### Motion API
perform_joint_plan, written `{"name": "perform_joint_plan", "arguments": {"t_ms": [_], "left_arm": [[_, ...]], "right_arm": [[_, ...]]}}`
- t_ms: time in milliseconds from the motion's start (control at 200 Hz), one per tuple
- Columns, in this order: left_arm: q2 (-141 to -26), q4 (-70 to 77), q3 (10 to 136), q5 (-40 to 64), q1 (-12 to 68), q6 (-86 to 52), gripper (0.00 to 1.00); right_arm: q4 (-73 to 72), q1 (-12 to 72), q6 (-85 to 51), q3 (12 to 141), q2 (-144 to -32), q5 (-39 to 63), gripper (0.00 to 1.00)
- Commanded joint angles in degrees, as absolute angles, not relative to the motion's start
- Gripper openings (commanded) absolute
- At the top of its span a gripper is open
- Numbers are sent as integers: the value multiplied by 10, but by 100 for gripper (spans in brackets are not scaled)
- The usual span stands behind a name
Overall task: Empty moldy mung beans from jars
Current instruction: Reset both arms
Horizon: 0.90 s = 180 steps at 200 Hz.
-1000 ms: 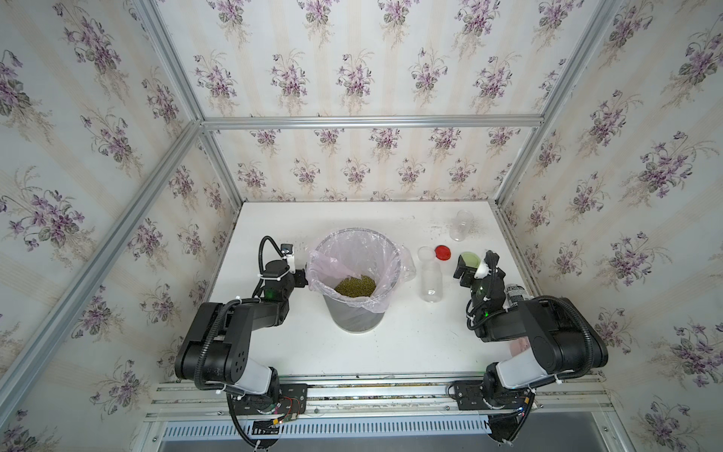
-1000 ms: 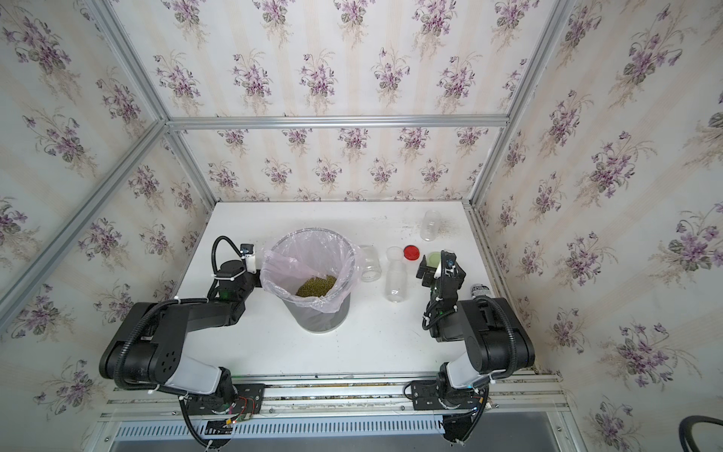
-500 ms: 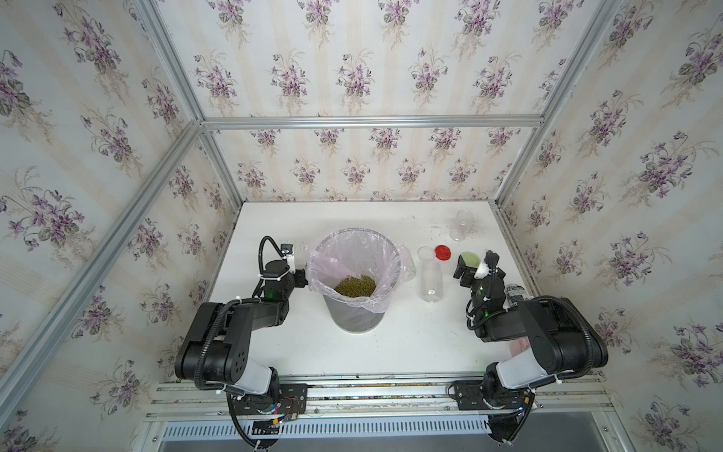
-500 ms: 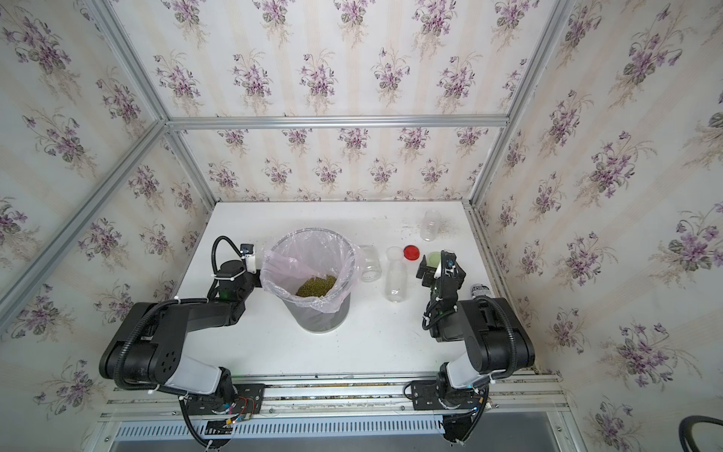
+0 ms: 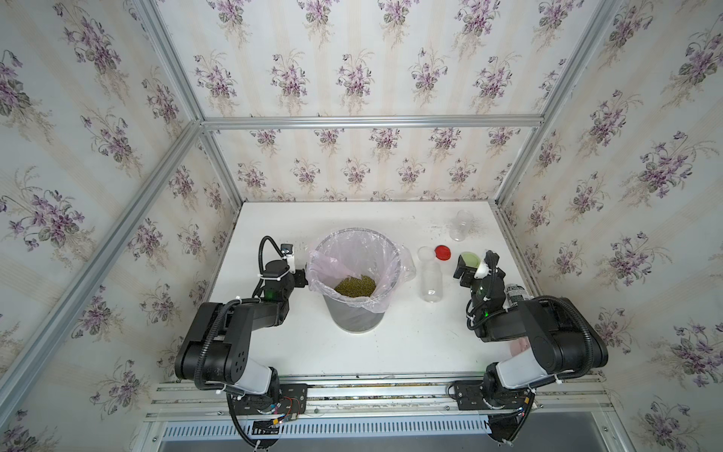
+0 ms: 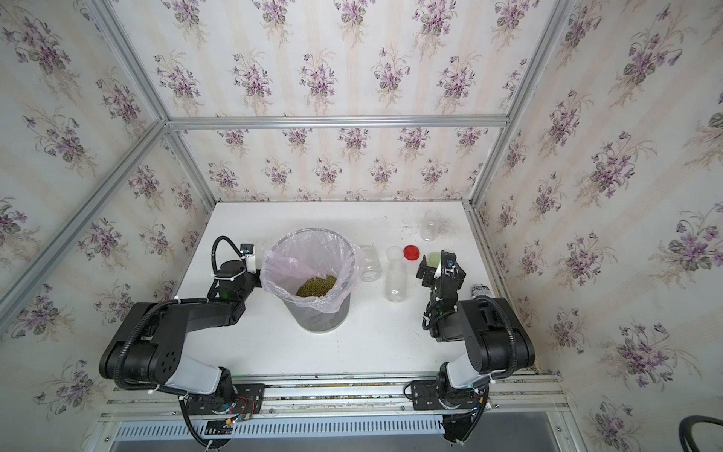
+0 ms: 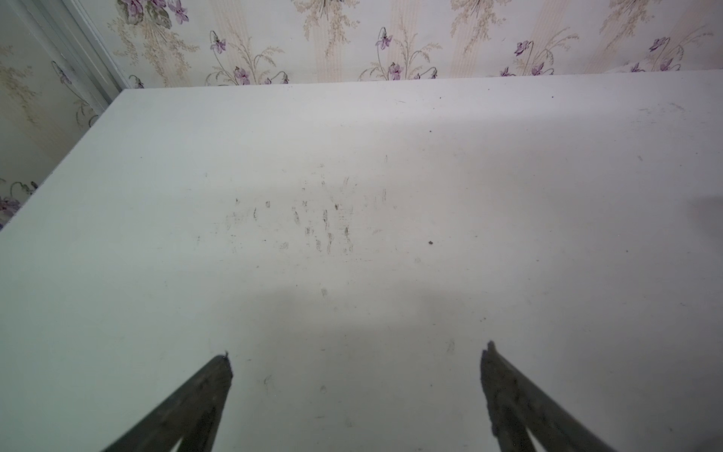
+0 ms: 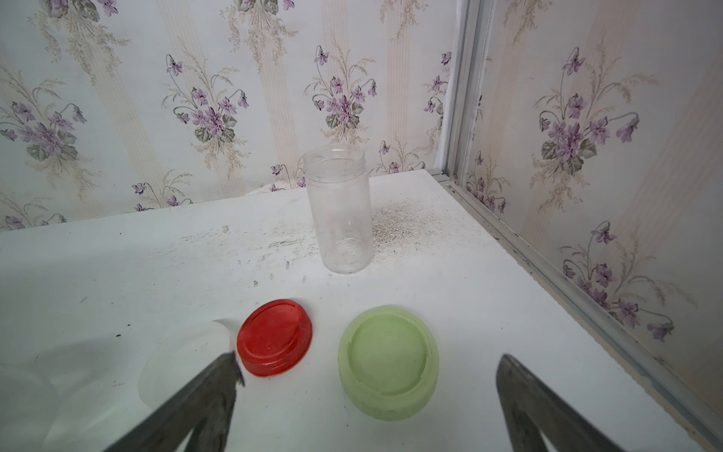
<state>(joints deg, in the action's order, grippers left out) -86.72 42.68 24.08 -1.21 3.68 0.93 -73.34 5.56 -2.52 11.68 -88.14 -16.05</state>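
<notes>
While both arms reach low over the table, the left gripper stands wide open (nothing between its fingers) just beside the bin. The right gripper is equally spread and empty, with the green lid just ahead of it, the red lid beside that and the white lid further over. Beyond stands a clear, lidless jar. A second jar stands by the white lid, a third jar just beside the bin, and the beans lie heaped inside its liner.
</notes>
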Motion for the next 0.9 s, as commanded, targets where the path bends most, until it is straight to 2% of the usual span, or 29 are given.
{"name": "perform_joint_plan", "arguments": {"t_ms": [0, 894], "left_arm": [[-868, 435, 243, -6, 36, 15, 100], [-868, 436, 243, -6, 36, 15, 100]], "right_arm": [[-746, 56, -17, 119, -880, -163, 100], [-739, 55, -19, 124, -884, -158, 100]]}}
